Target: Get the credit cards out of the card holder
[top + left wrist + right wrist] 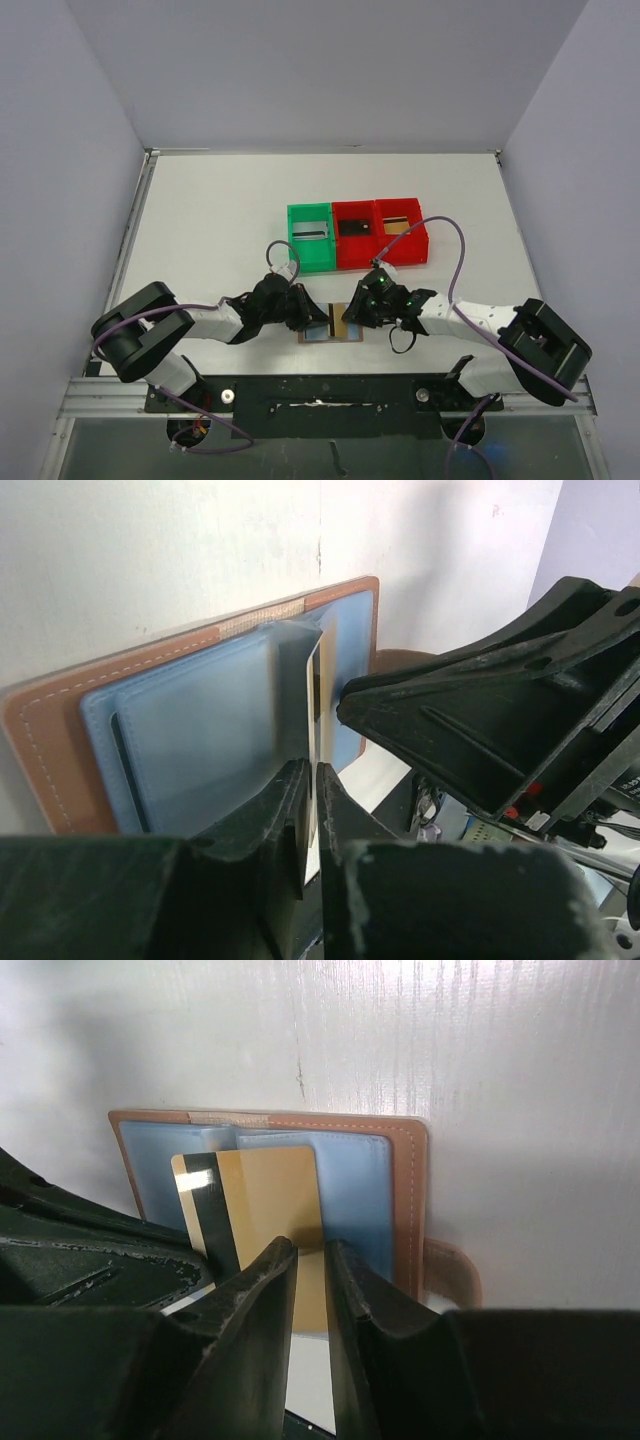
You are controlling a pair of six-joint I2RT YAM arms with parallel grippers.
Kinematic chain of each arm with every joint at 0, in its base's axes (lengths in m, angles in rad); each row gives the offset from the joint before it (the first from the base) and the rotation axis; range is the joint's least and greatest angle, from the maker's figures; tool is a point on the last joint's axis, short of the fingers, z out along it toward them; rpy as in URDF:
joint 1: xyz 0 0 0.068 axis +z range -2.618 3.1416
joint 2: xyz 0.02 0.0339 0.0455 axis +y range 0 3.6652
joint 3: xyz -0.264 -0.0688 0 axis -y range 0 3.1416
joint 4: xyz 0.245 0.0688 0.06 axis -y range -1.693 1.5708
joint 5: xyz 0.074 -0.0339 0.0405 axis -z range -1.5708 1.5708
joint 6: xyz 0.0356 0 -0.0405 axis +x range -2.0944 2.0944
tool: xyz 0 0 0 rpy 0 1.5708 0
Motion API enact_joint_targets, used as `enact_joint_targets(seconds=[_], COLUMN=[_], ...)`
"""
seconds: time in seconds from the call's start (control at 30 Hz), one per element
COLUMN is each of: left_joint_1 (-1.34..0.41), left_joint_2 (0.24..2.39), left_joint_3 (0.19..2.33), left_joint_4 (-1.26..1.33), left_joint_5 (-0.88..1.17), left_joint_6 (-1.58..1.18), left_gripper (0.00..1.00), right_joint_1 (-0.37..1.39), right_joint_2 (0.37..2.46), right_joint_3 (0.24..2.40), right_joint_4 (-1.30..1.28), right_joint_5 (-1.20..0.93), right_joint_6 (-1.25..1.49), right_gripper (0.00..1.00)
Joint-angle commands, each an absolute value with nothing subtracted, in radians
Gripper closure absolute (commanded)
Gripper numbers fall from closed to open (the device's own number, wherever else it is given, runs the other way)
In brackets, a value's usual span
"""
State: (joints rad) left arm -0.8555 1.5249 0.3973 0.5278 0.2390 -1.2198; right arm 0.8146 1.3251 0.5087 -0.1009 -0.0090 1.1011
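The card holder (316,334) lies open on the table between both grippers, brown outside with pale blue pockets. In the left wrist view (190,730) a credit card stands lifted, and my left gripper (313,775) is shut on its thin edge. This gold credit card (270,1195) with a black stripe sticks out of the pocket towards the camera; it also shows in the top view (347,325). My right gripper (310,1250) is nearly shut, its tips down on the card's near end with nothing between them. In the top view my left gripper (306,316) and right gripper (354,316) nearly meet.
Behind the card holder stand a green bin (310,255) and two red bins (355,255) (405,250), each with a card lying in it. The holder's brown closing tab (450,1270) sticks out at its right. Grey walls enclose the white table (200,230).
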Motion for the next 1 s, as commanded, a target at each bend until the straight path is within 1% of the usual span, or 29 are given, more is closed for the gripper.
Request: enact_joint_targets(seconds=[0.0,0.2,0.5,0.57,0.7,0.77,0.83,0.9,0.97], left_joint_1=[-0.853,-0.854,-0.854,-0.854,-0.825,-0.797,-0.794,-0.792,-0.788], left_joint_2=[1.537,1.577,1.595,1.594,1.562,1.498,1.451,1.416,1.389], left_joint_3=[0.409,0.431,0.453,0.457,0.451,0.413,0.405,0.408,0.417], left_joint_4=[0.627,0.641,0.615,0.61,0.533,0.502,0.472,0.439,0.408], left_joint_5=[0.267,0.295,0.3,0.305,0.29,0.284,0.274,0.27,0.274], left_joint_6=[-1.219,-1.218,-1.215,-1.214,-1.204,-1.197,-1.184,-1.17,-1.152], left_gripper=[0.9,0.84,0.84,0.86,1.0,1.0,1.0,1.0,1.0], right_joint_1=[0.827,0.825,0.822,0.819,0.814,0.813,0.809,0.797,0.789], right_joint_2=[1.331,1.316,1.302,1.301,1.292,1.254,1.222,1.192,1.161], right_joint_3=[0.503,0.499,0.478,0.476,0.51,0.531,0.528,0.53,0.543], right_joint_4=[-0.106,-0.104,-0.082,-0.074,-0.126,-0.159,-0.149,-0.153,-0.178], right_joint_5=[-0.002,0.001,-0.005,-0.01,0.013,0.047,0.058,0.075,0.108], right_joint_6=[1.12,1.118,1.123,1.123,1.093,1.073,1.069,1.061,1.054], right_gripper=[0.79,0.79,0.79,0.79,0.79,0.78,0.73,0.62,0.54])
